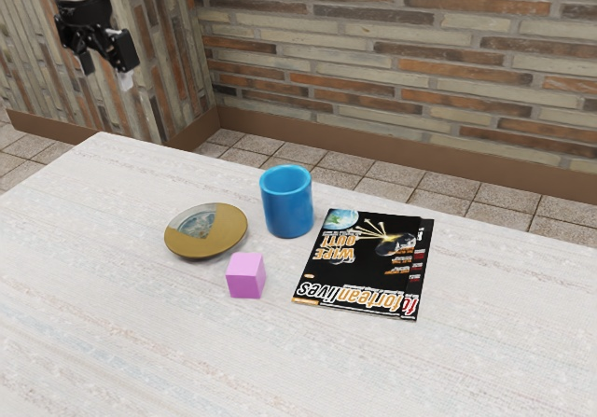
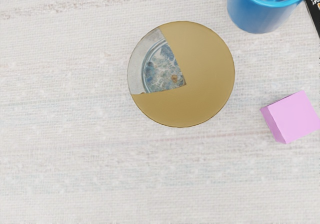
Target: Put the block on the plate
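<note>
The jaws of the black gripper (image 1: pixel 106 73) are spread, with a clear gap of air between the two fingers; if this is their full opening, I cannot tell. They are high above the table (image 1: pixel 112 342), toward the exterior view's left.

Outward from the jaws, the first thing is the round plate (image 2: pixel 205 78). It is gold-brown, with a wedge of pale grey and a blue-grey pattern, where I can read no writing. Farther from the jaws than the plate, the pink block (image 2: pixel 295 118) sits on the table, near the plate but apart from it. Its faces are plain.

The blue mug (image 1: pixel 286 207) is also farther out than the plate, and it stands upright, with its mouth up. The most distant from the jaws is the black magazine (image 1: pixel 359 272), lying flat beyond the mug. Its print is upside down in the exterior view: orange letters say "WIPE OUT!", and the big title begins with "fortean". The smaller lines are too little to read.
</note>
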